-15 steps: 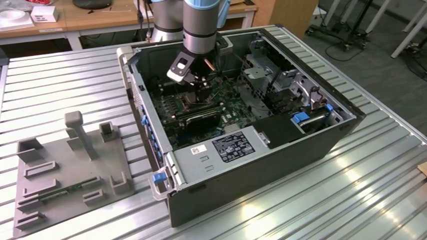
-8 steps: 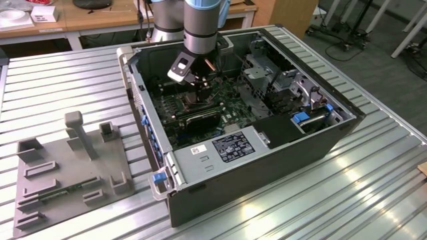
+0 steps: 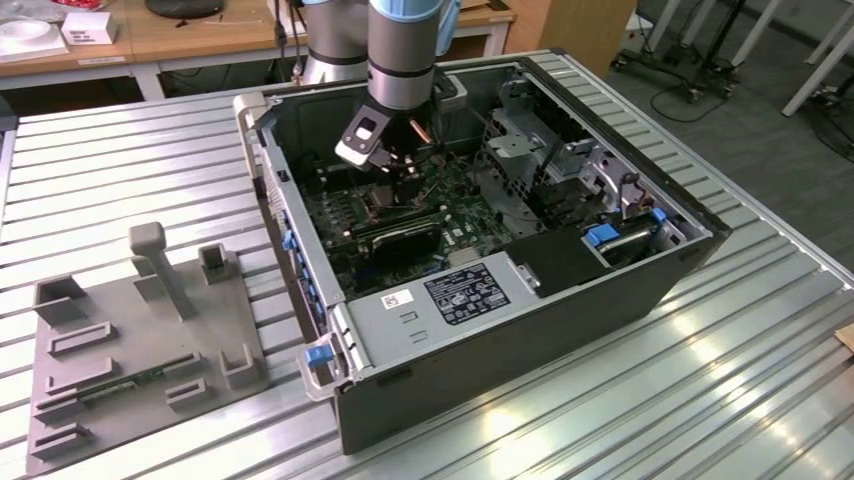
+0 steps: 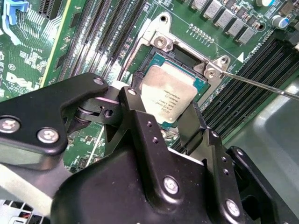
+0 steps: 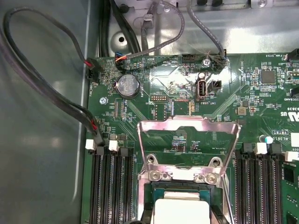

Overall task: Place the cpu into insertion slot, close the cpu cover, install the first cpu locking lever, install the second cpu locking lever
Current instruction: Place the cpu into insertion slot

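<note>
The hand (image 4: 162, 117), closed on the cpu (image 4: 168, 93), should seat it level in the slot (image 4: 185, 55), clear of the open cover (image 5: 187, 123).

counts across the three views. one arm (image 3: 400, 50); more than one table (image 3: 667, 400); one case (image 3: 534, 340); one grey jig (image 3: 134, 340). in the case: one green board (image 5: 154, 100), bearing one slot (image 4: 187, 57), one cpu (image 4: 167, 95), one cover (image 5: 187, 124), one coin cell (image 5: 127, 86), one usb port (image 5: 202, 88) and two banks of memory slots (image 5: 110, 186). both wrist views show the same single cpu.
</note>
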You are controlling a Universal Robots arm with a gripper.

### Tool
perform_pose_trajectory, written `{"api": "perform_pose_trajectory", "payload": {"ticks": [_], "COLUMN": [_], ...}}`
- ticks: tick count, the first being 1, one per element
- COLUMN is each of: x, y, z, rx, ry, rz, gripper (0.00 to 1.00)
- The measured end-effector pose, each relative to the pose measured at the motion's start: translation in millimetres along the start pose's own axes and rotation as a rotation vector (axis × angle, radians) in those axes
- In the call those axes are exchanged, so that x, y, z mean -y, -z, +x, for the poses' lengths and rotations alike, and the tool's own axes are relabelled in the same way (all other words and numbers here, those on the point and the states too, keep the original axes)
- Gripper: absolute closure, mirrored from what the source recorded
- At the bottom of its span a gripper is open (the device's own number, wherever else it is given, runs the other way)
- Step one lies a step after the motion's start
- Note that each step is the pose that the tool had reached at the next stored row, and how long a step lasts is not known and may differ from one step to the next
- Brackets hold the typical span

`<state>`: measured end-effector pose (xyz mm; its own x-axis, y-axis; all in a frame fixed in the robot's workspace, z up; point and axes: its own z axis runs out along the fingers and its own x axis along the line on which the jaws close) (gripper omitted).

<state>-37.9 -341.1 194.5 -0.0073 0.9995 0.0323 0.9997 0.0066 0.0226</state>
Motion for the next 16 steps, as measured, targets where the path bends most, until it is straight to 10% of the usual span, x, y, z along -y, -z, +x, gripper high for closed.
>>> {"api": "perform_pose_trajectory", "payload": {"ticks": [16], "x": [0.1], "y": [-2.6], "z": [-0.3], "rx": [0.0000], "ry": [0.000], "rz": [0.0000], "gripper": [0.46]}}
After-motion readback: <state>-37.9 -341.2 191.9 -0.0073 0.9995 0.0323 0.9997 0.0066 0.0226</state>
